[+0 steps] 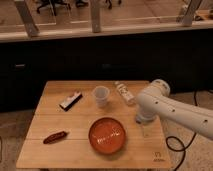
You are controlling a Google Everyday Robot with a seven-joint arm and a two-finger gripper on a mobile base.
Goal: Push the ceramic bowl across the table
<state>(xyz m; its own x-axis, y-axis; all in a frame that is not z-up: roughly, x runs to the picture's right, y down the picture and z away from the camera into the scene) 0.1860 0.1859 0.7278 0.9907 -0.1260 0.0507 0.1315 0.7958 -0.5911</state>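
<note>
The ceramic bowl (106, 135) is a wide, shallow, glossy reddish-orange bowl with pale marks inside. It sits near the front middle of the light-wood table (55, 123). My white arm comes in from the right, and the gripper (145, 128) hangs below its elbow, just right of the bowl's rim, over the table's right side. A small gap shows between the gripper and the bowl.
A small white cup (101, 96) stands behind the bowl. A tipped bottle (124, 93) lies at the back right. A dark flat packet (71, 100) lies at the back left, and a reddish snack bag (55, 136) at the front left. A black cable (176, 146) runs on the floor at right.
</note>
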